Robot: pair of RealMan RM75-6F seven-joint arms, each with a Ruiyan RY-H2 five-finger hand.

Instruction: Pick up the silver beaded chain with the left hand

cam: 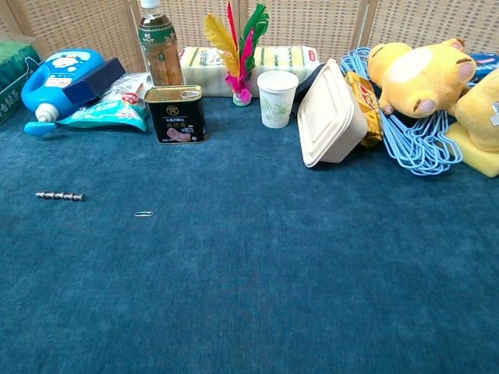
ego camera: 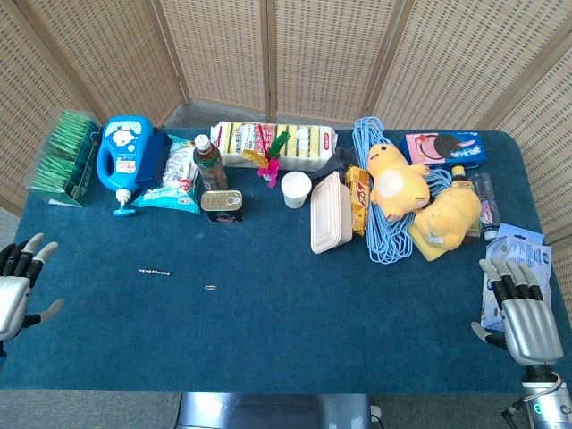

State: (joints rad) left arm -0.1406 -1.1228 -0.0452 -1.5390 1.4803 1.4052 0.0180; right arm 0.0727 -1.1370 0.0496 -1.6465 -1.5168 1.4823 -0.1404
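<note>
The silver beaded chain (ego camera: pixel 154 271) lies straight on the blue table cloth at the left; the chest view shows the chain (cam: pixel 60 196) near its left edge. My left hand (ego camera: pixel 15 283) hovers at the table's left edge, well to the left of the chain, with its fingers spread and nothing in it. My right hand (ego camera: pixel 522 308) is at the front right corner, fingers apart and empty. Neither hand appears in the chest view.
A small paper clip (ego camera: pixel 210 288) lies right of the chain. Behind it stand a blue detergent bottle (ego camera: pixel 124 158), a snack bag (ego camera: pixel 172 183), a tin can (ego camera: pixel 222 206) and a paper cup (ego camera: pixel 296 189). A white clamshell box (ego camera: pixel 329 213) and plush toys (ego camera: pixel 394 179) crowd the right.
</note>
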